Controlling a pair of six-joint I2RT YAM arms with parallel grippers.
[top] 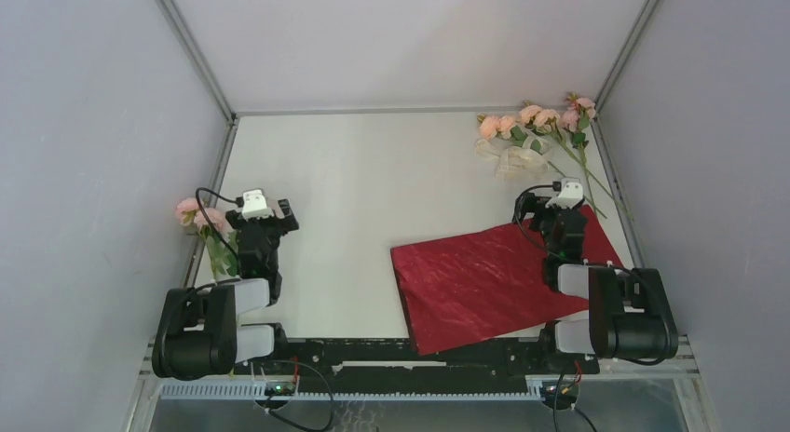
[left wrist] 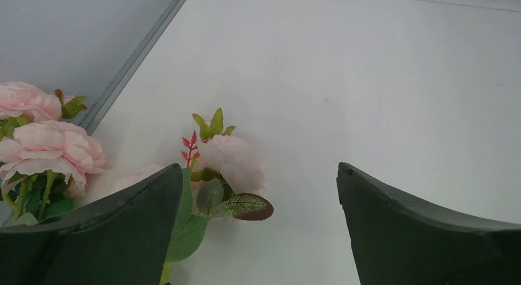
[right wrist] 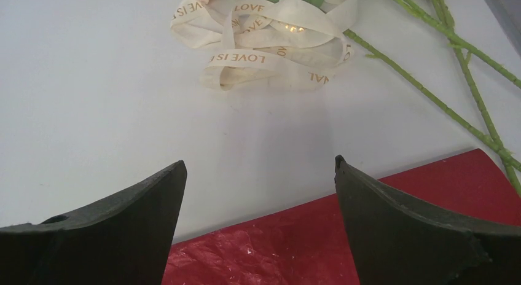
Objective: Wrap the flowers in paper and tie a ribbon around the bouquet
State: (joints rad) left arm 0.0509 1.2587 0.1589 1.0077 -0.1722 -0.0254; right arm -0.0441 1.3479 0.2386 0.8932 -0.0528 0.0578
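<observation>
The red crinkly paper [top: 484,283] lies flat at the front right, and its far edge [right wrist: 264,248] passes under my right gripper [right wrist: 260,161]. That gripper [top: 550,213] is open and empty above the sheet. Beyond it the cream ribbon [right wrist: 264,45] sits in loops next to long green stems [right wrist: 430,94]. Pink flowers [top: 536,120] lie at the back right corner, with the ribbon [top: 510,159] just in front. More pink flowers [left wrist: 49,147] lie by the left wall. My left gripper [left wrist: 259,168] is open, with one rose [left wrist: 233,159] just ahead of its left finger. No bouquet shows in any view.
Grey walls close in the white table on three sides, with a metal rail [top: 210,185] along the left edge and another [top: 615,181] along the right. Both arm bases and a black bar [top: 410,353] run along the near edge.
</observation>
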